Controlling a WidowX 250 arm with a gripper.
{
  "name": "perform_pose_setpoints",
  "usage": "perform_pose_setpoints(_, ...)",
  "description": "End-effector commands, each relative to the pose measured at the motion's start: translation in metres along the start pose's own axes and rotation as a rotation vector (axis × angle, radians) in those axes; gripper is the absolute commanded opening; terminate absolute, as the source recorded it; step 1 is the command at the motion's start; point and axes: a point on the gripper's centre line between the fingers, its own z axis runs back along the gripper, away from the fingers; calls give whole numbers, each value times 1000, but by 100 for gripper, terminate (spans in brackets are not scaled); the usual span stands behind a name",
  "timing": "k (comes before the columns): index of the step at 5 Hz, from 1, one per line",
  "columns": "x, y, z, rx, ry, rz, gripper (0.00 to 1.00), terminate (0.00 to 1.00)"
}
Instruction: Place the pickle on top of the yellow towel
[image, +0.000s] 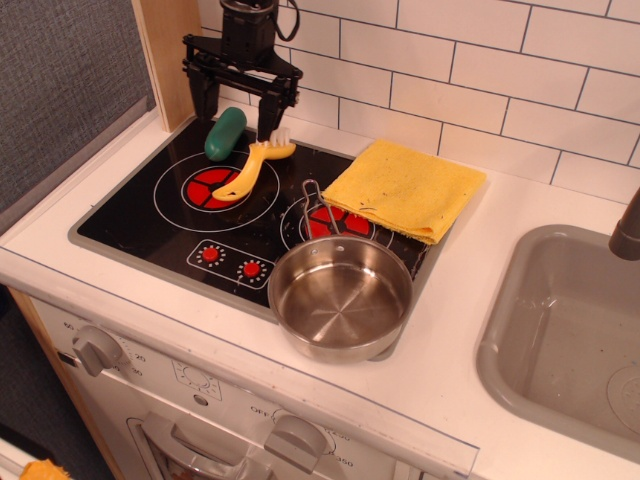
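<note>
The pickle (225, 133), a dark-green oblong, lies at the stove's back left corner. My gripper (236, 112) hangs open just above and behind it, one finger to the pickle's left and the other (271, 115) to its right, by the brush's bristles. The yellow towel (405, 188) lies folded at the stove's back right, partly on the white counter, with nothing on it.
A yellow brush (250, 169) lies on the left burner beside the pickle. A steel pot (340, 297) stands at the stove's front right, its wire handle toward the towel. A grey sink (565, 335) is at the right. A wooden panel (170, 55) stands at the left.
</note>
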Motion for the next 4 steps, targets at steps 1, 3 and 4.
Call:
perform_pose_setpoints(1,0,31,17,3,-42,63,100,0)
perform_pose_setpoints(3,-3,30,2,11,8,72,100,0)
perform_pose_setpoints(4,-2,27,-4,22,29,70,100,0)
